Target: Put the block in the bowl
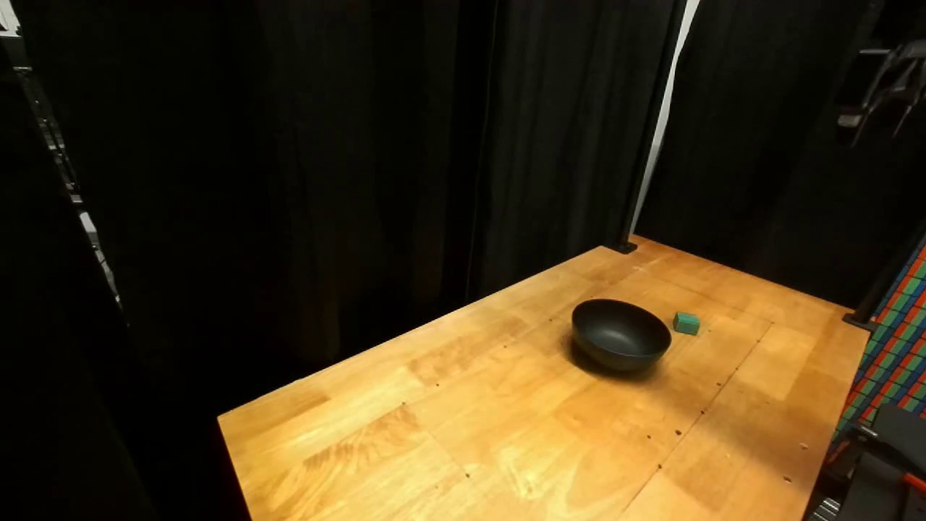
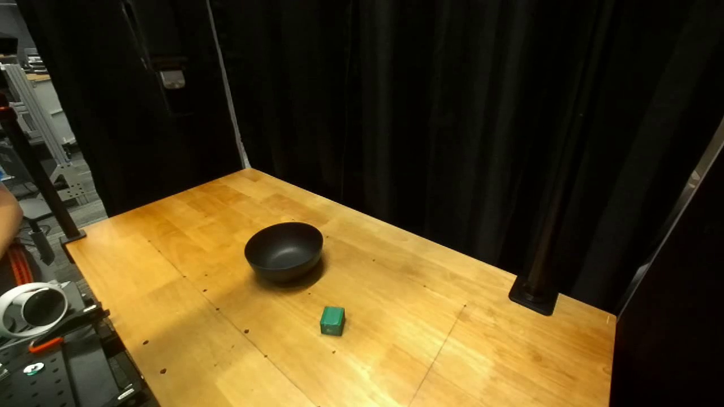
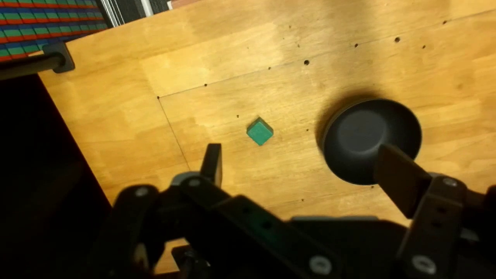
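The small green block [image 1: 686, 323] lies on the wooden table beside the black bowl [image 1: 621, 336], apart from it. An exterior view also shows the block [image 2: 332, 320] nearer the camera than the bowl [image 2: 284, 251]. The bowl is upright, and no object shows inside it. In the wrist view the block [image 3: 260, 131] is left of the bowl [image 3: 360, 131]. My gripper [image 3: 300, 159] is open with nothing between its fingers, high above the table. Its right finger covers part of the bowl in that view. The gripper [image 1: 877, 130] also shows at the upper right of an exterior view.
The wooden table [image 1: 463, 434] has black curtains [image 1: 362, 181] behind it. Black posts with base plates stand at its corners, one [image 2: 534, 291] near the block's end. Dark equipment with a white ring [image 2: 34, 308] sits beside one edge. A person's arm [image 2: 7, 217] shows at the frame edge.
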Tool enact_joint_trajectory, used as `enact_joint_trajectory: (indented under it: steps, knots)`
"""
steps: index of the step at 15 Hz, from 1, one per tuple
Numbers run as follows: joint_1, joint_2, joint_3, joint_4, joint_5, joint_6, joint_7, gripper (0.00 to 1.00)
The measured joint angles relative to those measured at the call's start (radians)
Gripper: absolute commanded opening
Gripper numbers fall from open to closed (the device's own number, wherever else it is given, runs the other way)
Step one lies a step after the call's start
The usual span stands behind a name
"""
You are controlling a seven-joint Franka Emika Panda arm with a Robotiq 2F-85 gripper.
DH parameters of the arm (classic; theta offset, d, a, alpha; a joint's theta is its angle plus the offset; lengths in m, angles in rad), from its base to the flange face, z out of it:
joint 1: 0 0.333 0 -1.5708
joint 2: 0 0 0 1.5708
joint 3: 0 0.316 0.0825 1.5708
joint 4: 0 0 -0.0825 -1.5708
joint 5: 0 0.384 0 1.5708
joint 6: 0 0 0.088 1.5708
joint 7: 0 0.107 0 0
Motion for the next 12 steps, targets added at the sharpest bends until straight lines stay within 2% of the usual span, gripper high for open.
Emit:
enact_joint_trajectory:
  steps: [4,8,12]
  knots:
    - [-0.043,0.176,0.006,-0.07,-0.027,0.205,0.221,1.0]
    - [-0.06,0.417,0.004,-0.057,-0.01,0.366,0.4,1.0]
    - [-0.057,0.622,0.001,-0.022,0.025,0.535,0.523,1.0]
